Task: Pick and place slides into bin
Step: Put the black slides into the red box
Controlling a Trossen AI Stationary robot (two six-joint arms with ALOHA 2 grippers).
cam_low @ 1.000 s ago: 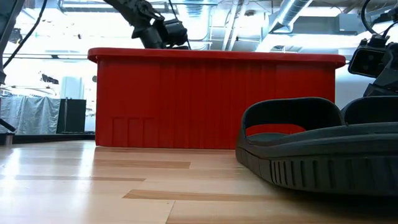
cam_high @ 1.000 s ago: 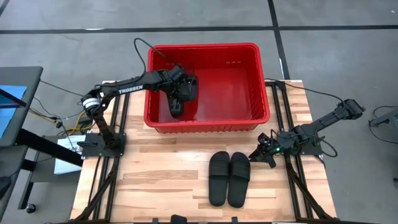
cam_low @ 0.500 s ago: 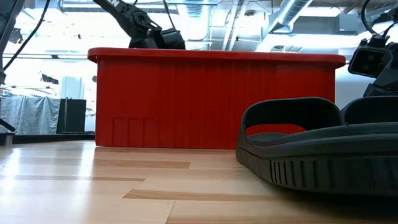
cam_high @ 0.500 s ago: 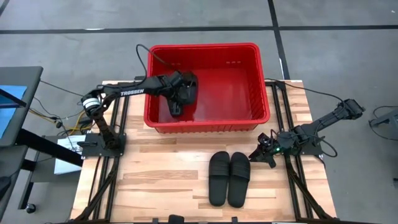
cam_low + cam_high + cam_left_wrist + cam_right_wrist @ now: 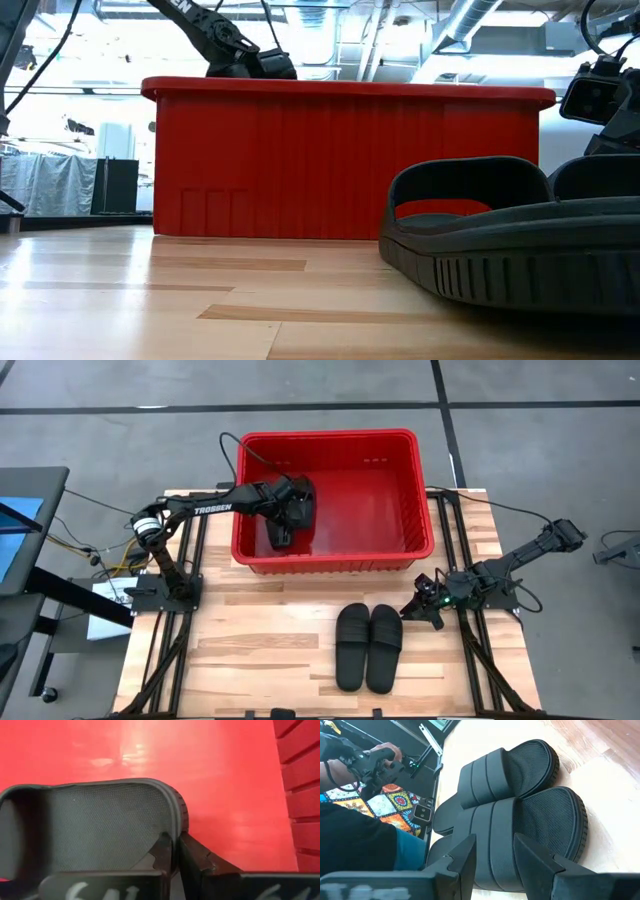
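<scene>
Wooden table (image 5: 260, 640), left end effector (image 5: 175, 851) pinching slide (image 5: 100, 820) inside bin (image 5: 330, 563) — right end effector (image 5: 492, 857) spread.

Left gripper (image 5: 175, 851) pinches shut inside the large red plastic bin (image 5: 330, 438); right gripper (image 5: 492, 852), fingers spread, rests outside it.

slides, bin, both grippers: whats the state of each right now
slide in the left gripper: pinched at its edge, low inside the bin
pair of slides: flat on the table, side by side, touching
bin: upright on the table
left gripper: shut on the slide, inside the bin
right gripper: open, beside the pair
</scene>
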